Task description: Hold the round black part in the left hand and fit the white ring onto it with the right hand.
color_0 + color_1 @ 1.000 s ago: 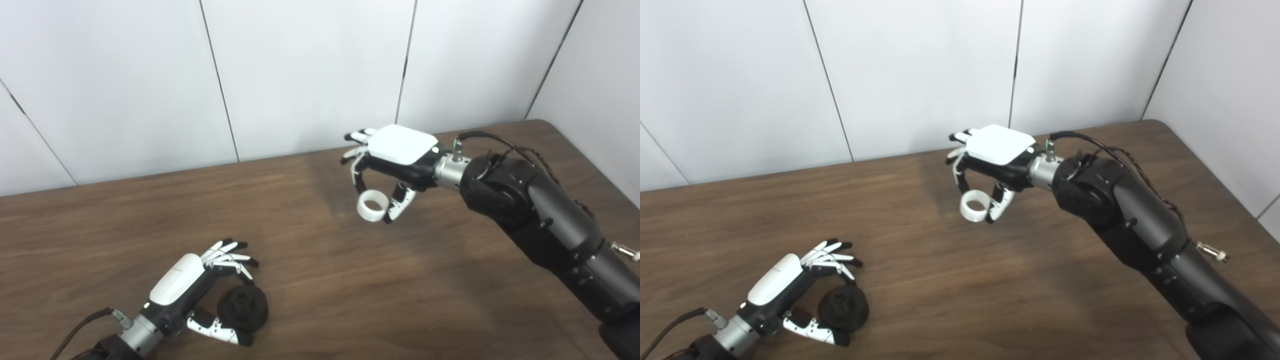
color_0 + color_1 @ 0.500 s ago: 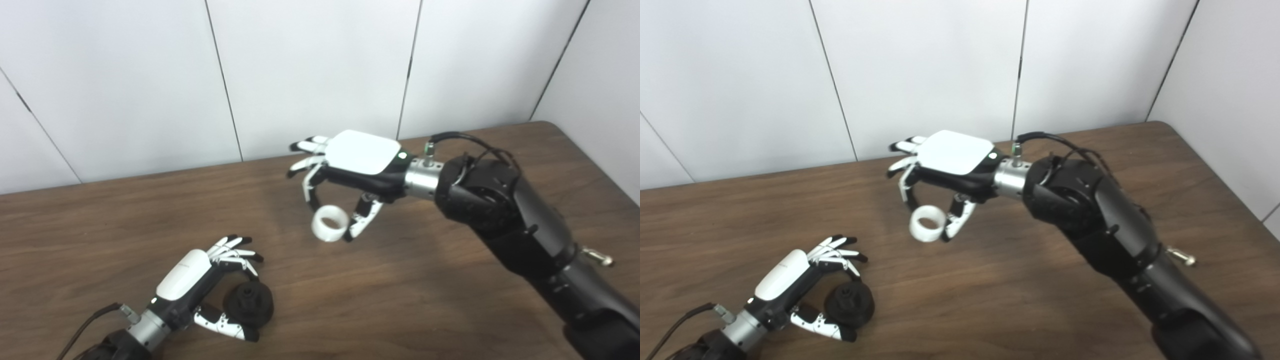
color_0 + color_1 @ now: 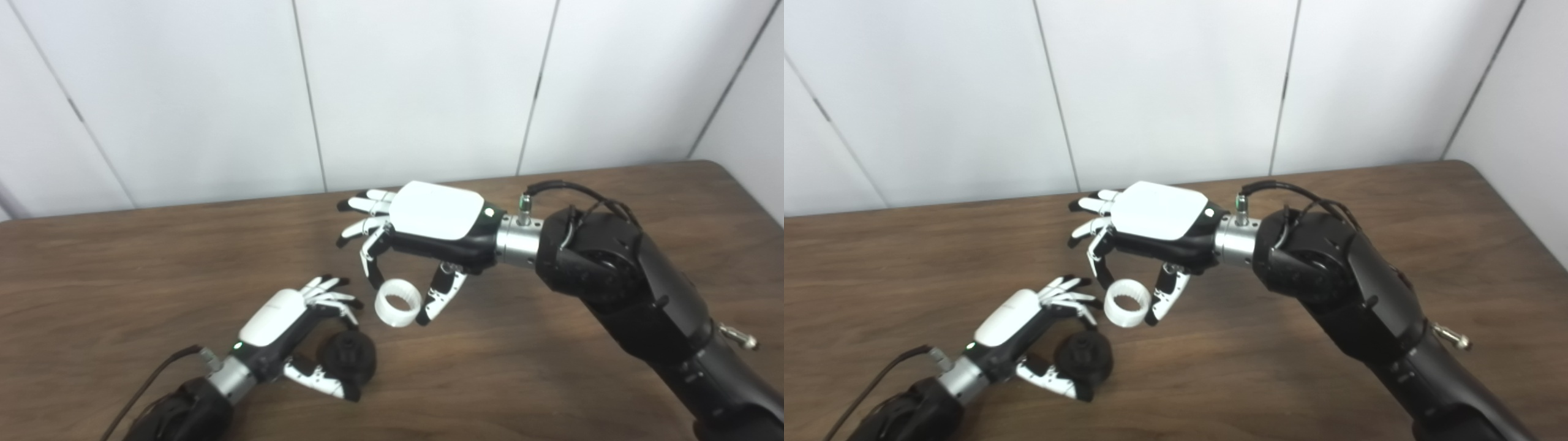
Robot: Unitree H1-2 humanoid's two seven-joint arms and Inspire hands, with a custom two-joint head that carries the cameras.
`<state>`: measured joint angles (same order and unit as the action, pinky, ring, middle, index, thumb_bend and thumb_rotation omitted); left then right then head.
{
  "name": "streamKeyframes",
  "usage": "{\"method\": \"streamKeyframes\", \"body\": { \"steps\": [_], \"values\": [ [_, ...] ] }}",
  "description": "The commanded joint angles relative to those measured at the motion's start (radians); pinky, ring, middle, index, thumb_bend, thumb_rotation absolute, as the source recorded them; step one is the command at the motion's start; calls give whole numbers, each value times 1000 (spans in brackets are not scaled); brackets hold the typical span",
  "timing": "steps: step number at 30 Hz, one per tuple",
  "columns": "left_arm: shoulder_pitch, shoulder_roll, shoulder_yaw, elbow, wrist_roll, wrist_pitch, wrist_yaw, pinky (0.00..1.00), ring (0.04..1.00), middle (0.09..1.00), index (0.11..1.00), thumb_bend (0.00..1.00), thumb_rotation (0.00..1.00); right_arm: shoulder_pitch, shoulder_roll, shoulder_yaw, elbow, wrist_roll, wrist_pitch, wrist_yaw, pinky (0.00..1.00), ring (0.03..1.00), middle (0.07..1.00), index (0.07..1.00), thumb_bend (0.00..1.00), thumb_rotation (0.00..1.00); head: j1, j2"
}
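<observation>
- Your right hand (image 3: 429, 236) grips the white ring (image 3: 398, 303), pinched between a down-curled finger on one side and the thumb (image 3: 436, 298) on the other; the other fingers stretch out to the left, off the ring.
- You carry the ring in the air above the table (image 3: 551, 343), its opening turned up and toward the cameras.
- Your left hand (image 3: 278, 324) is closed on the black part (image 3: 349, 358): fingers curl over its far side and the thumb lies along its near side.
- The part sits low at the table surface; you cannot tell from these views whether it rests on the wood or is lifted clear.
- The ring hangs just beside the left fingertips (image 3: 340, 298), up and to the right of the part, not touching it.
- Your right arm (image 3: 637, 300) reaches in from the lower right, a black cable looping at the wrist.
- Behind the table you see a white panelled wall (image 3: 416, 86).
</observation>
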<state>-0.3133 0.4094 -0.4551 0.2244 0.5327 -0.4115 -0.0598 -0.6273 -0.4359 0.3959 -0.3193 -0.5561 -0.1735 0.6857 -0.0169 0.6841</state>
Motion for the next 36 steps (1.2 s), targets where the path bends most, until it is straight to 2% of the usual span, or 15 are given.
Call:
{"method": "streamKeyframes", "body": {
  "steps": [1, 15, 25, 36],
  "values": [
    [-18, -10, -9, -24, 41, 16, -47, 1000, 950, 795, 481, 524, 54, -53, 3, -10, -33, 23, -23, -6, 1000, 1000, 853, 478, 525, 142, 2, 4],
    [-13, -48, -5, -101, 78, 53, -105, 1000, 952, 788, 480, 524, 58, -27, 13, 8, -21, 53, -44, 4, 1000, 1000, 857, 478, 525, 142, 88, 60],
    [-10, -67, 9, -138, 83, 54, -132, 998, 943, 774, 480, 524, 60, -19, 21, 18, 12, 66, -49, 5, 1000, 1000, 863, 479, 525, 141, 104, 81],
    [-3, -70, 27, -171, 72, 66, -166, 993, 947, 776, 480, 524, 59, 4, 27, 12, 67, 65, -88, -24, 1000, 1000, 861, 479, 525, 141, 109, 93]
  ]
}}
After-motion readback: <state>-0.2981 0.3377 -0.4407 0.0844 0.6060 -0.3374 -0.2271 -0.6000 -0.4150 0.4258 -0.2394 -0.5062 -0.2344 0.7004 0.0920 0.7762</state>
